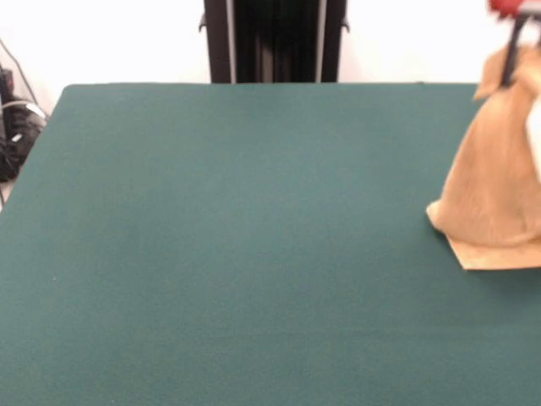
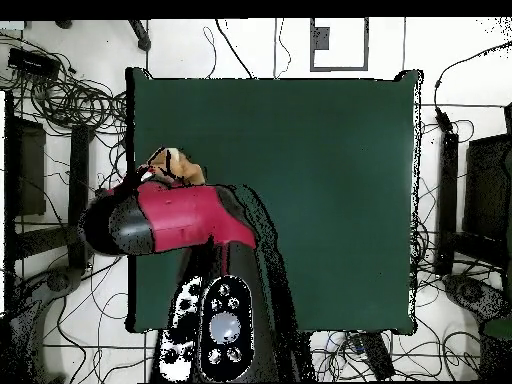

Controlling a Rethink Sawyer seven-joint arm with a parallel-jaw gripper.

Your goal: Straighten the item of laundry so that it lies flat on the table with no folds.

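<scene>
Hanging from the end effector [image 1: 510, 34], pinched, the washcloth [image 1: 494, 182] drapes onto the table's [image 1: 237, 254] edge.

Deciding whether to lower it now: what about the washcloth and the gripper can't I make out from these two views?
- Gripper, front view: cut off by the top edge, though a black finger shows.
- Washcloth, front view: right part runs off the picture's edge; lower hem rests on the table.
- Overhead view: the arm covers most of the washcloth.

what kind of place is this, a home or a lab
Most likely a robot lab: a red and black arm over a bare green table, loose cables on the floor around it, a cloth being lifted.
</scene>
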